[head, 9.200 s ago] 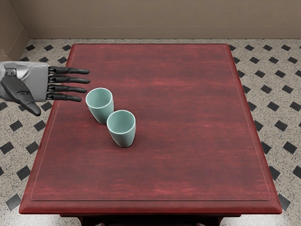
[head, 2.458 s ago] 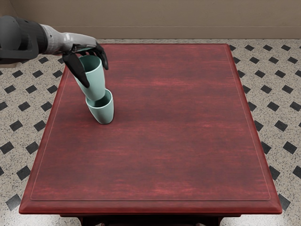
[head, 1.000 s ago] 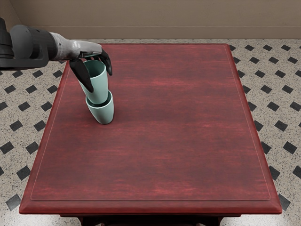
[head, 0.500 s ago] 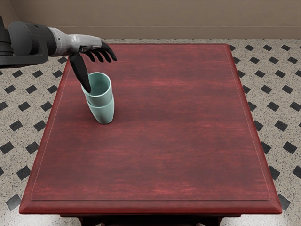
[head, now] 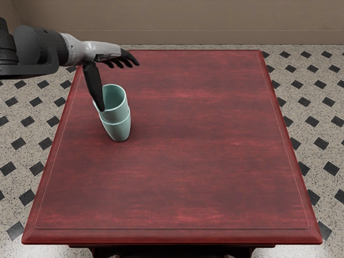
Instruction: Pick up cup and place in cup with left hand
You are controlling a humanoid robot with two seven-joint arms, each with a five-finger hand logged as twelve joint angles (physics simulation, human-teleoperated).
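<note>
Upper cup sank, btm hidden in lower cup.

Pale teal cups—dark red table

A pale green, round, tapered smooth-walled cup stands on a dark red rectangular wood-grained table, well left of the centre, nearer the left edge than the right and roughly midway between the far and near edges. In it sits a second pale green, round, tapered smooth-walled cup, its upper part above the lower one's rim. A speckled, dark-diamond-patterned hard floor lies left and right of the table and behind its far edge; farther back is a plain brown flat-faced wall.
</note>
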